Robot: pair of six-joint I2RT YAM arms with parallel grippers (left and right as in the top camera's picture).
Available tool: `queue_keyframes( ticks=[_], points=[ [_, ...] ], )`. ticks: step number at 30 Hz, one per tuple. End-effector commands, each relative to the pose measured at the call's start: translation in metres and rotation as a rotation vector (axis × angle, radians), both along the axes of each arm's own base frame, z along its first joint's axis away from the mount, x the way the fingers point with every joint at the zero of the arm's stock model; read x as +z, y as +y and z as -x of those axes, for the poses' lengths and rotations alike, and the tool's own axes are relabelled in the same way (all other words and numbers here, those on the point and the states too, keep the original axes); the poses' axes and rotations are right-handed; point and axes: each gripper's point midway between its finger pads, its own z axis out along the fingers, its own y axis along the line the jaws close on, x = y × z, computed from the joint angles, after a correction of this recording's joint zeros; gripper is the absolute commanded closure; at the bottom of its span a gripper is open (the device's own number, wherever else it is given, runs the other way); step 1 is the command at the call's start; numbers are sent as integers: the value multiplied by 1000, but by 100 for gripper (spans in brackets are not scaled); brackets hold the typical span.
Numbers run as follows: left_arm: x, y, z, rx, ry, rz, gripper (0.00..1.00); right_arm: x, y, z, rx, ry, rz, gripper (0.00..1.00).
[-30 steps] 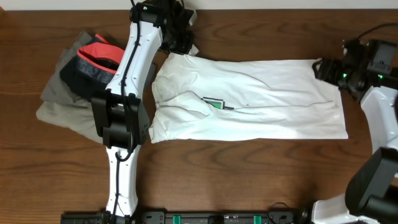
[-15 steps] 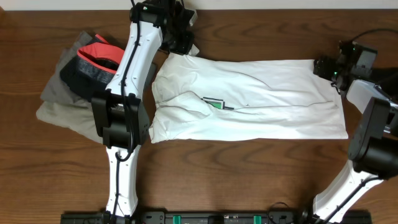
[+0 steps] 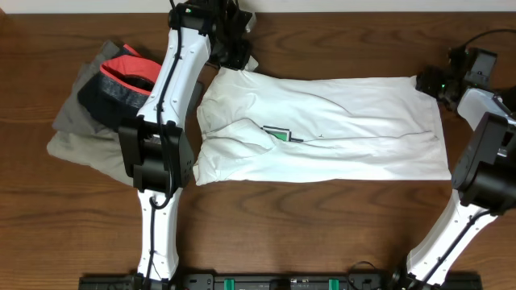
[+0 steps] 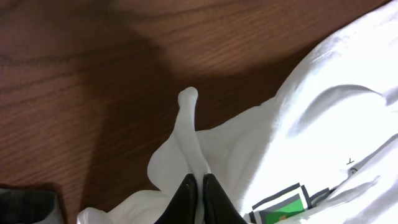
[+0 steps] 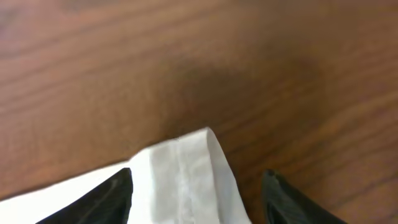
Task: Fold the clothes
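Right, my left gripper (image 4: 199,186) is clenched: in the left wrist view its two dark fingers stand pressed together at the bottom centre of the frame, pinching a fold of the white T-shirt (image 4: 323,124), and a narrow peak of cloth rises from the pinch. From overhead that gripper (image 3: 231,55) sits at the upper left corner of the T-shirt (image 3: 339,133), mostly masked by its own arm.

My right gripper (image 5: 198,180) is released, fingers (image 5: 118,196) spread wide to either side of the lower frame. A hemmed corner of the shirt (image 5: 183,165) lies between them on the bench (image 5: 199,62); I cannot tell whether either finger touches it. Overhead it (image 3: 429,83) is at the shirt's upper right corner.

The T-shirt lies as a long band across the middle of the bench (image 3: 322,234), with the green print (image 3: 278,134) left of centre. A heap of grey, dark and red clothes (image 3: 101,101) sits at the upper left.

Both wrist views cut the fingers off at the bottom edge. The dark text by the print is too small to read.
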Motion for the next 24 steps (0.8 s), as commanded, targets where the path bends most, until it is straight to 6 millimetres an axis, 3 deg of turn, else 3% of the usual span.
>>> queue_keyframes(
  ticks=[1,5,9,12,18,24],
  points=[
    [0,-1,0,-17,-8,-9,94,-23,2,6,3,62,-10,41],
    [0,-1,0,-17,-8,-9,94,-40,13,18,21,126,-53,57],
    [0,-1,0,-17,-7,-9,94,-37,13,21,18,137,-52,86],
    [0,-1,0,-17,-7,-10,94,-23,11,20,15,122,-49,92],
    [-3,5,1,-5,1,-44,94,33,12,15,89,25,-14,99],
    [-8,9,17,-6,70,-60,94,66,19,34,113,49,-7,99]
  ],
)
